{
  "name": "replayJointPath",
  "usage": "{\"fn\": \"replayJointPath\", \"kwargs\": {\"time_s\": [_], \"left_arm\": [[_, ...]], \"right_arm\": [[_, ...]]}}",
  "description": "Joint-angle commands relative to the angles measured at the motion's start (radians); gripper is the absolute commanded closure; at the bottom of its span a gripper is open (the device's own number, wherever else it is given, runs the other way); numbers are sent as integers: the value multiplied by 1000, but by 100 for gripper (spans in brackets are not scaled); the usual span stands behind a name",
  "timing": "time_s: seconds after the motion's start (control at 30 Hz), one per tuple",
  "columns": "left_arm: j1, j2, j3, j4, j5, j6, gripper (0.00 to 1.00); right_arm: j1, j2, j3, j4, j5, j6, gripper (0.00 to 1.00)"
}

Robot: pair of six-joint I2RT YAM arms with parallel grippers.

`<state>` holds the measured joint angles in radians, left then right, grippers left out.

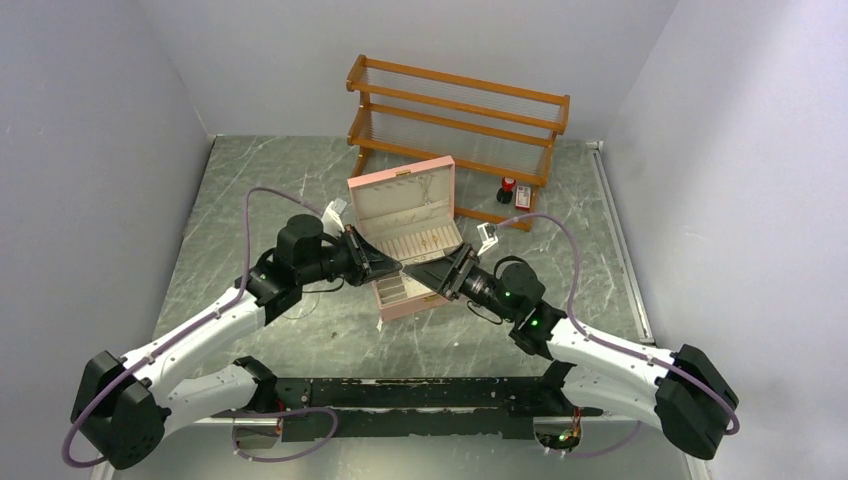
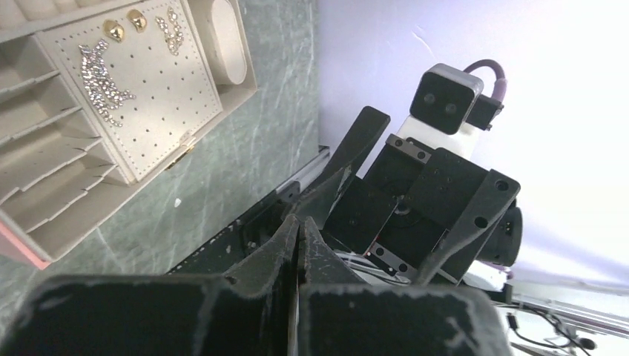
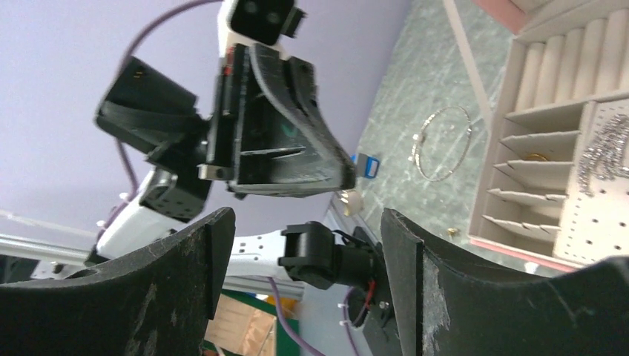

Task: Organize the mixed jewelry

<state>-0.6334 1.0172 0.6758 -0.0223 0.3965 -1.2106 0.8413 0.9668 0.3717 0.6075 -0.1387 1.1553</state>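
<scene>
My left claw (image 2: 298, 225) is pressed shut, and I see nothing between its fingers. My right claw (image 3: 308, 226) stands wide and empty. The two face each other tip to tip, just above the front of the open pink box (image 1: 412, 305). Some of the jewelry sits in the box: gold studs (image 2: 123, 27) and sparkly pieces (image 2: 104, 78) on the perforated pad. A silvery loop (image 3: 443, 142) lies loose on the table (image 2: 252, 148) just beside the box, with a small blue object (image 3: 367, 165) near it.

I judge a hand-over from the left claw to the right to be the next thing to do. To do it well, I would bring the wide claw around the left claw's tips. Then I would close it gently there, and only then open the left claw.

Only the right wrist view shows the loop plainly. From above I cannot make it out beside my left arm (image 1: 215, 325). Only the left wrist view shows the studs on the pad. From above they are too small to tell.
</scene>
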Motion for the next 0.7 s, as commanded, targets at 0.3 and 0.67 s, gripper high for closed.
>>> {"fn": "replayJointPath", "kwargs": {"time_s": [0.3,0.67], "left_arm": [[45,31,-80,287,195,-232,95],[46,32,-104,328,215,-279,95]], "right_arm": [[-5,29,-5,114,36,111,25],[-4,38,-25,201,14,114,49]]}}
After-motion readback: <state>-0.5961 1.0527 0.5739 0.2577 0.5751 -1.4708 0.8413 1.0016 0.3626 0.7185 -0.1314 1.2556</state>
